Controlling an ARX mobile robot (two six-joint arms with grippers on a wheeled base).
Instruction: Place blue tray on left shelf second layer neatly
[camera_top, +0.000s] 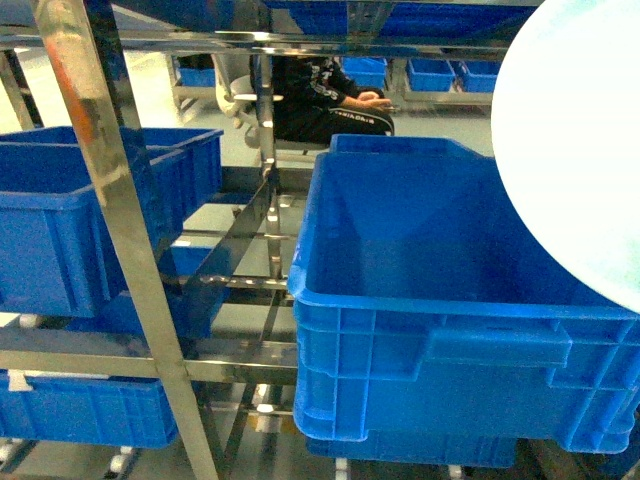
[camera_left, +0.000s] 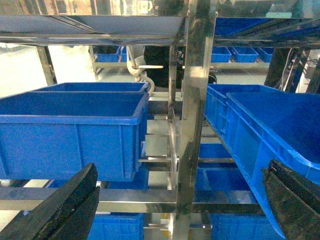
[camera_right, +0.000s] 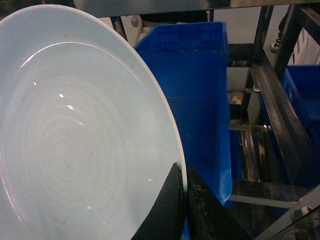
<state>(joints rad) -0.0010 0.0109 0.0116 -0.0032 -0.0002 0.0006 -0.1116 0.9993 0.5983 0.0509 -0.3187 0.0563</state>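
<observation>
the right gripper (camera_right: 182, 200) pinches the rim of a white tray (camera_right: 75, 140), its two dark fingers pressed together on either side of the edge. only the right wrist view shows this grip; there the pale round tray fills the space left of the jaws, its concave face toward the camera, and a blue crate (camera_right: 195, 100) stands just behind it. in the head view the tray (camera_top: 570, 150) appears as a large pale curve at the right edge, held up over the open crate (camera_top: 440, 290), with no gripper visible. the left gripper (camera_left: 175, 210) appears only in its own wrist view, jaws spread wide and empty. between and beyond them rises a steel upright of the left shelf (camera_left: 192, 125), with a second crate (camera_left: 70, 130) on a tier to their left. a seated person (camera_top: 320, 95) shows far behind the shelves.
</observation>
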